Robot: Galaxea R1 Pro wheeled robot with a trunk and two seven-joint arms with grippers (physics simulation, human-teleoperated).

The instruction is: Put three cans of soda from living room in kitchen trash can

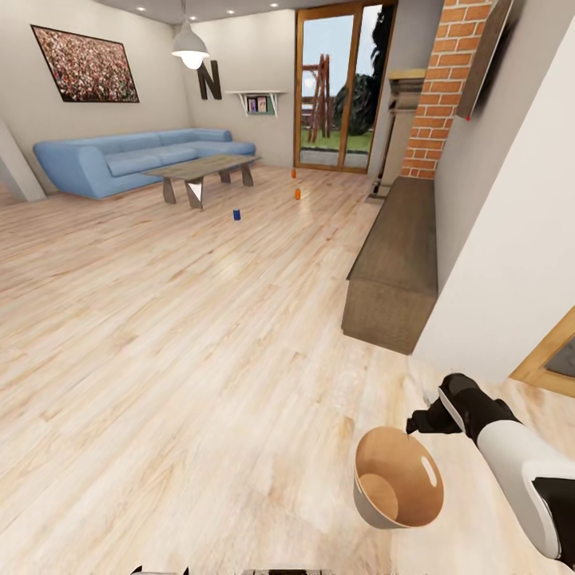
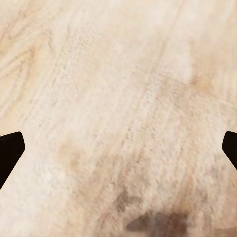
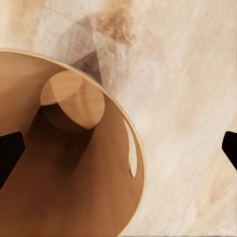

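Pincers first: the right gripper (image 1: 415,421) sits at the lower right of the head view, at the end of a white and black arm (image 1: 519,471), just above the rim of the bin (image 1: 397,477). In the right wrist view its two dark fingertips (image 3: 10,153) stand at opposite edges of the frame, spread wide, with the bin's copper-brown inside between them on one side and bare floor on the other; whether a finger touches the rim I cannot tell. The left gripper (image 2: 118,148) is likewise spread wide in its wrist view, fingertips at the far edges over bare wood planks, holding nothing.

The bin stands on the wood floor (image 1: 200,335) at lower right, upright with its open top seen from above, close to the white wall corner (image 1: 511,263).

Outward, a broad stretch of open plank floor runs from the bottom of the frame up to the middle. Its right edge is bounded by a low brown bench (image 1: 395,263) against the wall and a brick column (image 1: 447,88).

Far off, in the upper centre, a blue can (image 1: 236,214) stands on the floor right of the coffee table (image 1: 204,169), one orange can (image 1: 298,193) further right, another orange can (image 1: 293,172) near the glass doors (image 1: 339,88). The three are well apart. A blue sofa (image 1: 136,160) lines the upper left
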